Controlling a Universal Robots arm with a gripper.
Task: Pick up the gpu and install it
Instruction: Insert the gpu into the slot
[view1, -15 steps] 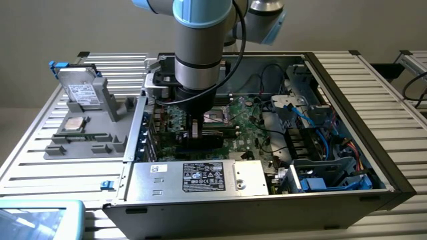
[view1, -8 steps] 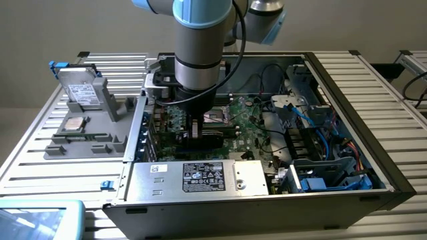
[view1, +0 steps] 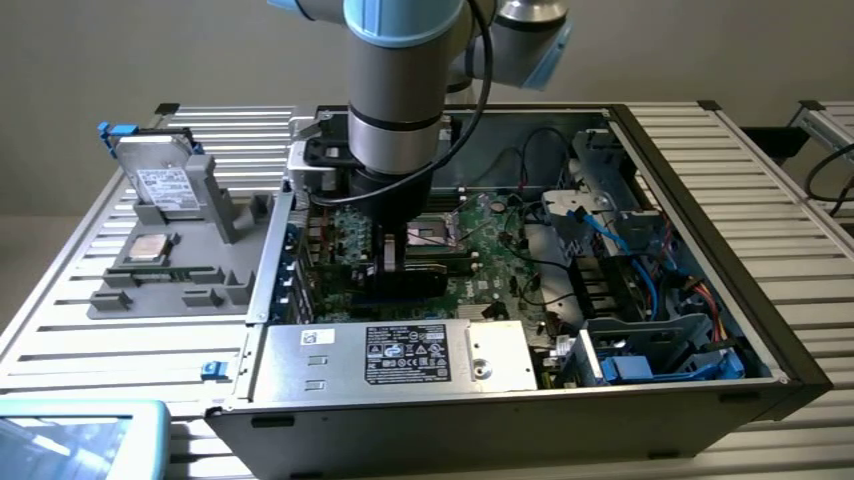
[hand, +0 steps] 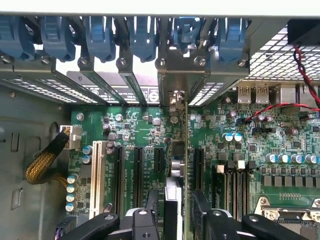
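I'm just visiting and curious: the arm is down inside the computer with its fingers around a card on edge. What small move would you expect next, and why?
Probably a gentle move straight up, off the card. The card stands upright in its slot on the green board, between the tool's open fingers, its metal end already lined up at the case's rear opening, so it seems to need no more holding.

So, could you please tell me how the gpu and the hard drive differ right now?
The gpu is inside the computer case, between the gripper's open fingers; the hard drive sits outside it in the grey holder, untouched. The gpu looks dark, while the hard drive is silver with a white label. Both stand on edge rather than lying flat.
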